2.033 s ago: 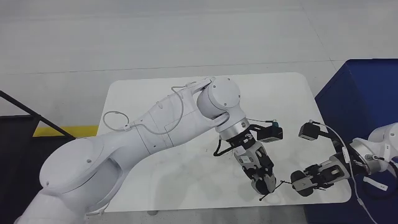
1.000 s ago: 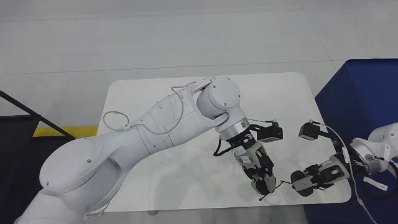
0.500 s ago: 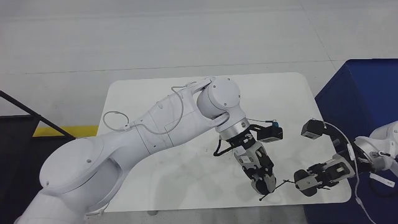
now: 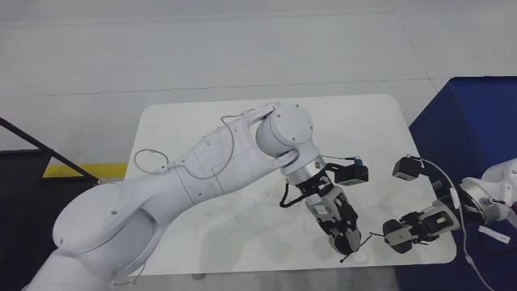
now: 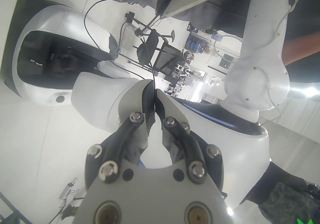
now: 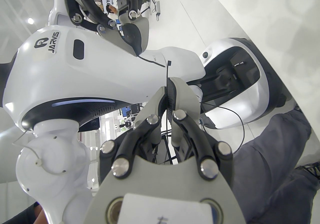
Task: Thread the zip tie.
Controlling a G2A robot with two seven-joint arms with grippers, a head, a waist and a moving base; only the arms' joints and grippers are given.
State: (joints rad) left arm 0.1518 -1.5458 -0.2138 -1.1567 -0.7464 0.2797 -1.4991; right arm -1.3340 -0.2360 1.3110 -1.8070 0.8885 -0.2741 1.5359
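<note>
Two thin black zip ties meet in the gap between both grippers near the table's front right edge. My left gripper (image 4: 346, 246) is shut on one tie; in the left wrist view the strand (image 5: 149, 59) rises from its closed fingertips (image 5: 153, 87) toward the right gripper (image 5: 160, 11). My right gripper (image 4: 391, 237) is shut on the other tie. In the right wrist view this tie's small square head (image 6: 169, 62) stands just above its own fingertips (image 6: 168, 84), and the other tie's strand runs from beside the head to the left gripper (image 6: 138, 52).
The white table (image 4: 202, 145) carries nothing else of size. A dark blue block (image 4: 477, 121) stands beside the table's right edge, close to the right arm. The table's front edge (image 4: 404, 260) lies just below both grippers.
The right gripper has drifted slightly to the right, and the left arm has shifted a little with it. Both stay shut on their zip ties.
</note>
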